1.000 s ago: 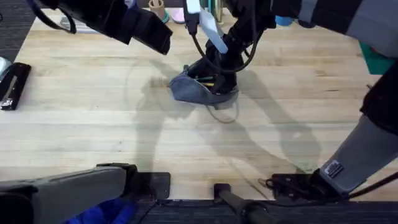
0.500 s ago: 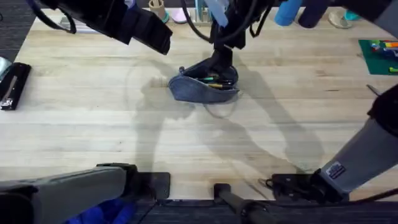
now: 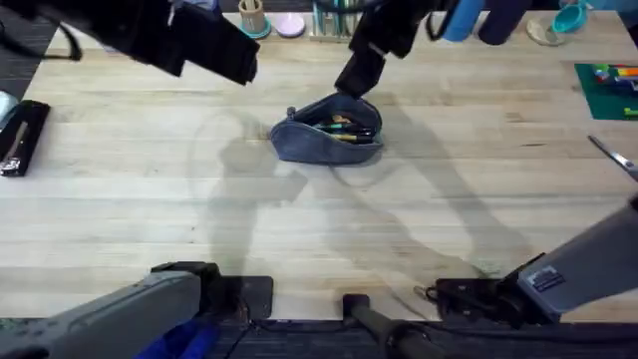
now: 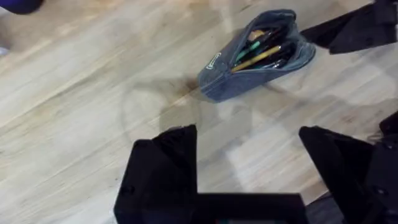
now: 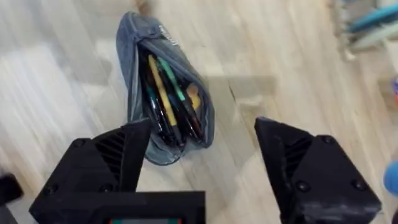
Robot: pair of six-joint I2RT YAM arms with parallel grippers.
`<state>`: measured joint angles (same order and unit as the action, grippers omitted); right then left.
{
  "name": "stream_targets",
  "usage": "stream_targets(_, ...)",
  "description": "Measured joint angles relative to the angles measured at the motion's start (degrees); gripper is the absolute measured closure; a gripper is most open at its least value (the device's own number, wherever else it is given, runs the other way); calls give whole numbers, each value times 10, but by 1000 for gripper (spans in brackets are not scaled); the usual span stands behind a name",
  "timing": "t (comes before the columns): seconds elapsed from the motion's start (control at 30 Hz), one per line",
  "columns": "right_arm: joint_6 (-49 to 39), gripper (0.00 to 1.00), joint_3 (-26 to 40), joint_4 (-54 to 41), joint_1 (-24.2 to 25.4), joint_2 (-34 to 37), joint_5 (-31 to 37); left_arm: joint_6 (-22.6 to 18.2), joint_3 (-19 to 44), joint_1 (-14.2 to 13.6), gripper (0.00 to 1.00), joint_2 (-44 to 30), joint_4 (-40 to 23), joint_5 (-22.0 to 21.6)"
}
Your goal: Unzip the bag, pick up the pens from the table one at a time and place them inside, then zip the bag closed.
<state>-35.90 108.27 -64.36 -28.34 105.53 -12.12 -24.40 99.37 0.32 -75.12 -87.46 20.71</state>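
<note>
The blue-grey bag [image 3: 327, 135] lies unzipped on the table [image 3: 299, 229], its mouth gaping. Inside it lie the yellow pen [image 5: 161, 92] and a black pen [image 5: 152, 115] beside a green one. My right gripper [image 3: 361, 72] hangs above the bag's far right end, and in its wrist view the right gripper [image 5: 202, 165] stands open and empty over the bag [image 5: 140, 56]. My left gripper [image 3: 234, 60] hovers high to the bag's left. In the left wrist view the left gripper [image 4: 249, 174] is open with nothing in it, apart from the bag [image 4: 255, 78].
A black stapler-like object [image 3: 20, 135] lies at the table's left edge. A green mat [image 3: 608, 90] and scissors [image 3: 613, 158] are at the right. Cups [image 3: 252, 15] and a blue bottle [image 3: 464, 20] line the back edge.
My right gripper has lifted out of the bag's mouth and drawn back toward the far side. The bag has stayed in place. The left arm shifted slightly left.
</note>
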Motion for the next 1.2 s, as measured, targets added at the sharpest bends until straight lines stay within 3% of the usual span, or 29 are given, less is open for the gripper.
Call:
stream_targets(0.37, 105, 5, 7, -79, 0, -84, 29, 0, 0, 6, 6, 68, -8, 0)
stream_targets(0.73, 227, 5, 7, -140, 0, -85, 78, 0, 0, 71, 6, 143, -48, 0)
stream_targets(0.83, 235, 5, 7, -146, 0, -85, 81, 0, -3, 73, 5, 152, -45, 0)
stream_targets(1.2, 240, 5, 7, -167, 0, -85, 83, 0, -124, 73, 5, 202, 28, 12)
